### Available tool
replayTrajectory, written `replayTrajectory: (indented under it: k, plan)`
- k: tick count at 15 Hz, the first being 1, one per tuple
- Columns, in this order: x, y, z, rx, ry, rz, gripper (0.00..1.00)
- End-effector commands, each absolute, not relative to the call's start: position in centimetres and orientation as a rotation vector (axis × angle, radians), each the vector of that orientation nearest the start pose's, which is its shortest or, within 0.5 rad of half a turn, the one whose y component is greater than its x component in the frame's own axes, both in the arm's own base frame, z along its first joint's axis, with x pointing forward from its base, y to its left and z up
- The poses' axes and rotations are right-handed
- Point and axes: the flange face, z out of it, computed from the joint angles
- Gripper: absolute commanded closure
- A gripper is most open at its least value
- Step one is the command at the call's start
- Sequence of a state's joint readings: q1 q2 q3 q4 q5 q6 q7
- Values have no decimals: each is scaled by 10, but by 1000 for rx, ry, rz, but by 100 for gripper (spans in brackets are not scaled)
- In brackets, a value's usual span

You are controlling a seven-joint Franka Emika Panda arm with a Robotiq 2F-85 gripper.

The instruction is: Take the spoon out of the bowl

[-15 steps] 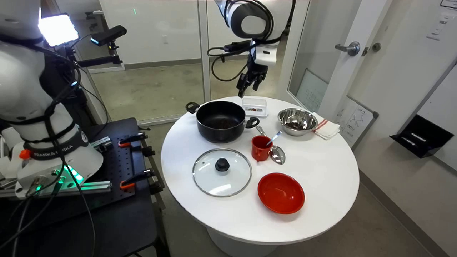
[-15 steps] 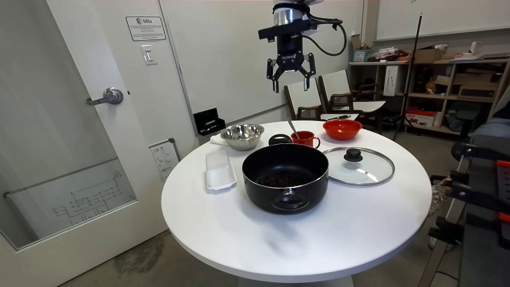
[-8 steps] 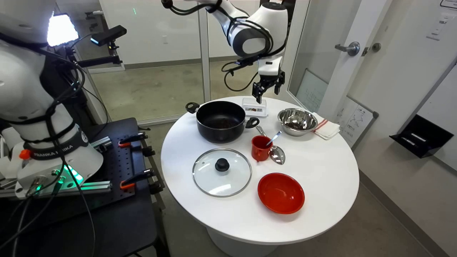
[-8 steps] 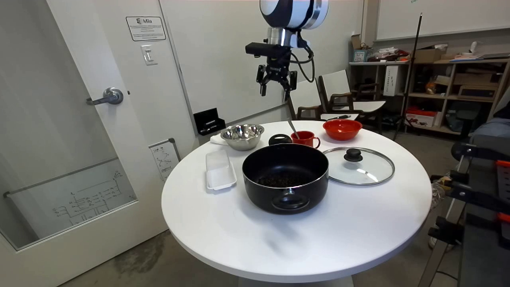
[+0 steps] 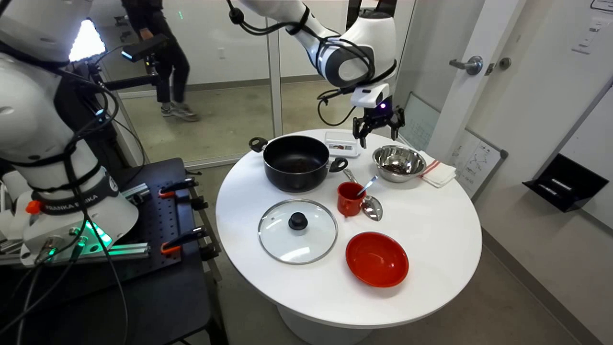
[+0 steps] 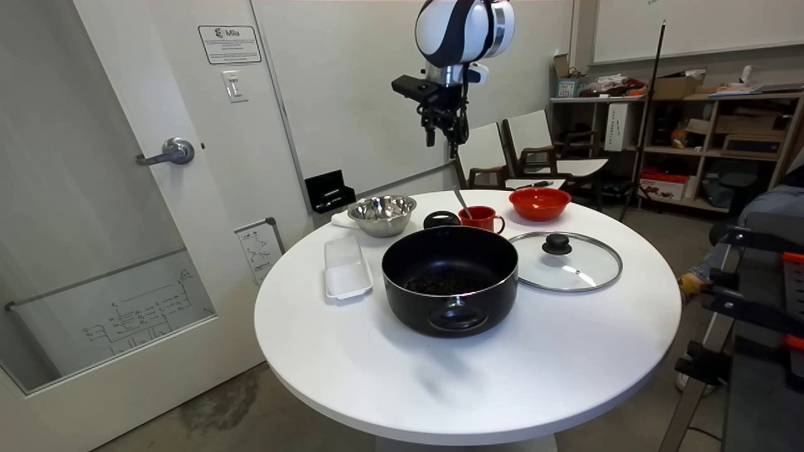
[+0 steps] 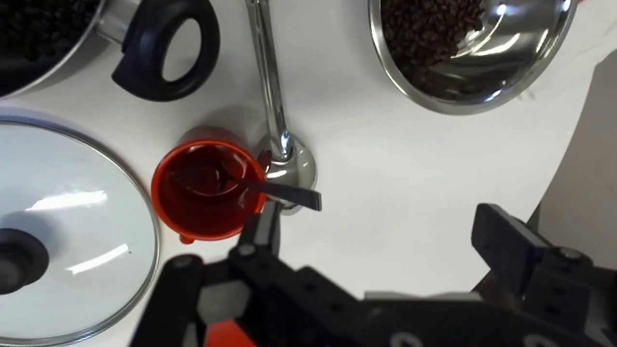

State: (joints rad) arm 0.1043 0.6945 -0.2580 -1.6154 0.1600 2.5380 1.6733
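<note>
"So, what's the count beneath the pincer (image 5: 378,141)?"

"Two bowls: a shiny silver steel bowl (image 5: 398,179) holding dark beans (image 7: 434,29), and a glossy red bowl (image 5: 377,261). Two spoons, both below the pincer: a long polished steel spoon (image 7: 272,82) flat on the round white tabletop (image 5: 431,239), and a thin metal spoon (image 7: 289,193) leaning in a red mug (image 5: 347,206). One black two-handled pot (image 5: 297,182), also with beans; one clear glass lid (image 5: 298,244); one white plastic box (image 6: 348,280); one red-striped white cloth (image 5: 438,173)."

"And the pincer itself?"

"Its fingers (image 7: 506,246) stand wide apart, white tabletop showing between them."

"The room?"

"Concrete floor (image 6: 251,414). Behind the pincer in an exterior view, two pale chairs (image 6: 526,135); in an exterior view, a glass partition (image 5: 273,72) showing one person (image 5: 177,67) in dark clothes."

"What's hard to see?"

"That person's head is cut off. In the wrist view the steel bowl and pot run off the edge, and the pincer covers most of a red patch (image 7: 226,335). Whether long spoon and mug touch, I can't tell."
</note>
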Motion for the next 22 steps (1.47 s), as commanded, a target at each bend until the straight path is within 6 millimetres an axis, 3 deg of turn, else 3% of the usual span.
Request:
replayTrajectory:
  k: [1, 4, 8, 15, 22]
  plan:
    - [723, -98, 252, -1600, 2628, -335, 0]
    - [720, -100, 242, -1478, 2815, -206, 0]
    - [725, -92, 226, -1435, 2876, -67, 0]
    - [733, -107, 200, -1525, 2819, 1, 0]
    - [732, -104, 198, -1708, 2673, 241, 0]
